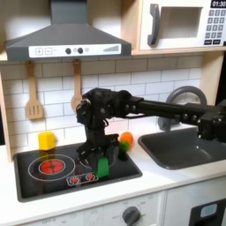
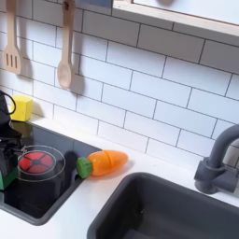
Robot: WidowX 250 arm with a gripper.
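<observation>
Gripper (image 1: 95,161) down over the stove (image 1: 40,181) in the first exterior view, near its front right part; green block (image 1: 101,167) sits right at the fingertips, touching or nearly so; cannot tell if the jaws are clamped on it or just beside it, too dark and small; block looks upright, standing on the black stove top close to the red knobs (image 1: 81,178); arm (image 1: 150,107) runs in from the first exterior view's right, elbow bent above the stove; red burner ring (image 1: 50,164) is to the first exterior view's left of the gripper, apart from it; carrot (image 1: 126,139) lies just behind the gripper on the counter between stove and sink (image 1: 181,152); in the second exterior view carrot (image 2: 103,162) lies on its side, green end toward the stove (image 2: 56,187), just off its edge; yellow block (image 1: 46,139) at the back wall, well apart; wooden spatula (image 1: 34,99) and wooden spoon (image 1: 77,84) hang on the tiles; microwave (image 1: 181,24) top right.
</observation>
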